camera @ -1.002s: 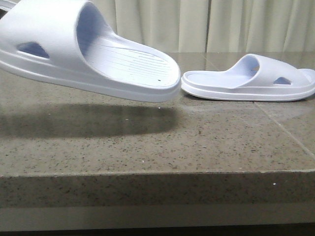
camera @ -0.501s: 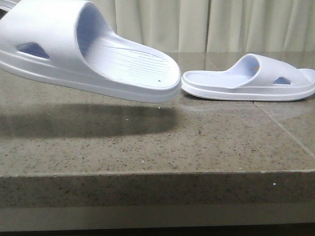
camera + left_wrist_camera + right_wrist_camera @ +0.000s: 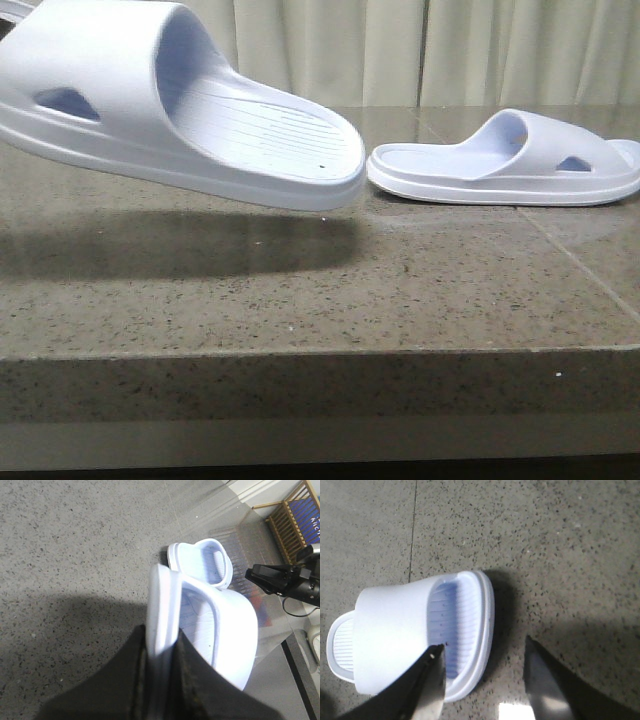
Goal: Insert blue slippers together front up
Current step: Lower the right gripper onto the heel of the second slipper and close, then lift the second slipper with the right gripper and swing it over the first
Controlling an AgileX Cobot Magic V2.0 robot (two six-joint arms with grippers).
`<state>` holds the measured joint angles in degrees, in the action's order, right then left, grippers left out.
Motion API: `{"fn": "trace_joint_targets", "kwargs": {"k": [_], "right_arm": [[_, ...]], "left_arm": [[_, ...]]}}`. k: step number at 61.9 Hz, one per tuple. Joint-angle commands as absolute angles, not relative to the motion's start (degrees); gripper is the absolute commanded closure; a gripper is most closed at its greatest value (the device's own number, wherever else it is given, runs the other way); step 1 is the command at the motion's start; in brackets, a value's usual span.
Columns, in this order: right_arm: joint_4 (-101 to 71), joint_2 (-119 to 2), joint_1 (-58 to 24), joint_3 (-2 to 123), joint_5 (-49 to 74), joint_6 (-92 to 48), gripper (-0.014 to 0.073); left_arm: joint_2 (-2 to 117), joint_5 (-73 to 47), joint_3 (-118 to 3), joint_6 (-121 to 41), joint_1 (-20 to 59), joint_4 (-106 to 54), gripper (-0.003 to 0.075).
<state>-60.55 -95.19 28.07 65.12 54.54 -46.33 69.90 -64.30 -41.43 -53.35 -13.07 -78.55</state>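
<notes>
Pale curtains (image 3: 330,50) hang behind a speckled stone table (image 3: 300,290). The left gripper (image 3: 160,690) clamps the raised slipper's (image 3: 190,110) sole, heel end dipping rightward. The second slipper (image 3: 510,160) lies flat lengthwise, heel facing it. The right gripper (image 3: 482,680) hovers spread beside that slipper.

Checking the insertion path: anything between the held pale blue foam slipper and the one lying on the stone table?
Nothing visible. The lifted pale blue foam slipper, clamped in the left gripper, hangs above the speckled stone table, its heel near the resting slipper. The right gripper is open above that one.
</notes>
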Motion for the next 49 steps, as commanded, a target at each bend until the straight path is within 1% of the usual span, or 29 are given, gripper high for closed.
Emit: {"fn": "trace_joint_targets", "kwargs": {"k": [1, 6, 11, 30, 33, 38, 41, 44, 49], "right_arm": [[-64.46, -95.36, 27.21, 69.01, 56.18, -47.58, 0.0232], [-64.46, -97.36, 26.21, 70.78, 56.43, -47.58, 0.0269], [-64.58, -99.19, 25.12, 72.06, 56.82, -47.58, 0.0284], [-64.94, -104.08, 20.33, 73.01, 56.67, -47.58, 0.0290], [-64.94, -104.41, 19.80, 73.01, 56.99, -47.58, 0.0323], [-64.94, -104.66, 19.01, 73.01, 57.65, -47.58, 0.0421], [-65.01, -104.66, 18.74, 73.01, 57.88, -47.58, 0.0499], [-65.24, -104.66, 18.74, 73.01, 58.05, -47.58, 0.0560], [-66.01, -104.60, 18.79, 73.01, 58.30, -47.58, 0.0638]], "left_arm": [[68.55, -65.86, -42.71, -53.72, -12.60, -83.24, 0.0741], [68.55, -65.86, -42.71, -53.72, -12.60, -83.24, 0.0741], [68.55, -65.86, -42.71, -53.72, -12.60, -83.24, 0.0741], [68.55, -65.86, -42.71, -53.72, -12.60, -83.24, 0.0741], [68.55, -65.86, -42.71, -53.72, -12.60, -83.24, 0.0741], [68.55, -65.86, -42.71, -53.72, -12.60, -83.24, 0.0741], [68.55, -65.86, -42.71, -53.72, -12.60, -83.24, 0.0741], [68.55, -65.86, -42.71, -53.72, -12.60, -83.24, 0.0741], [68.55, -65.86, -42.71, -53.72, -12.60, -83.24, 0.0741]]}}
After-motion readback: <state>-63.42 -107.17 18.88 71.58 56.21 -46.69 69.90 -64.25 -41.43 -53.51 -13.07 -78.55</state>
